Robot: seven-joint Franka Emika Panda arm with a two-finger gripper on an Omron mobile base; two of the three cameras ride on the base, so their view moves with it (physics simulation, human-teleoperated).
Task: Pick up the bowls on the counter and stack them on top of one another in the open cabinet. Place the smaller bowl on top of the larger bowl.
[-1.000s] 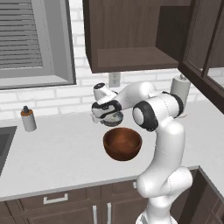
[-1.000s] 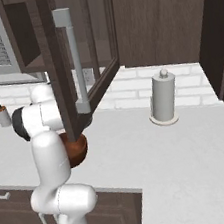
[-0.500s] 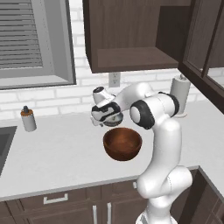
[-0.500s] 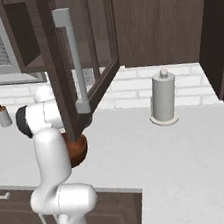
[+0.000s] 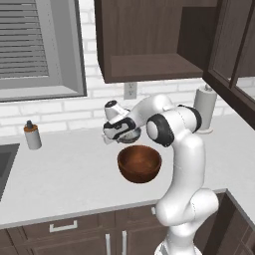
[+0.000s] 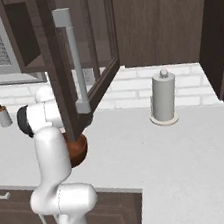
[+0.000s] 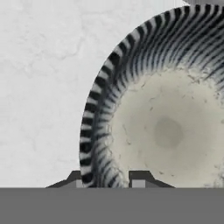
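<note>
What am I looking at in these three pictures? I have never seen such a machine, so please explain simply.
It is a rendered kitchen with a white robot arm on a driving base. Two pictures come from cameras behind the arm, on its left and on its right. The third comes from a camera on its hand, looking along the tool.

On the white counter stand a large brown bowl, a paper towel roll and a small bottle. Above is an open cabinet with a bare shelf.

The tool's two fingers sit on either side of the rim of the small grey bowl, apparently gripping it just behind the brown bowl.
</note>
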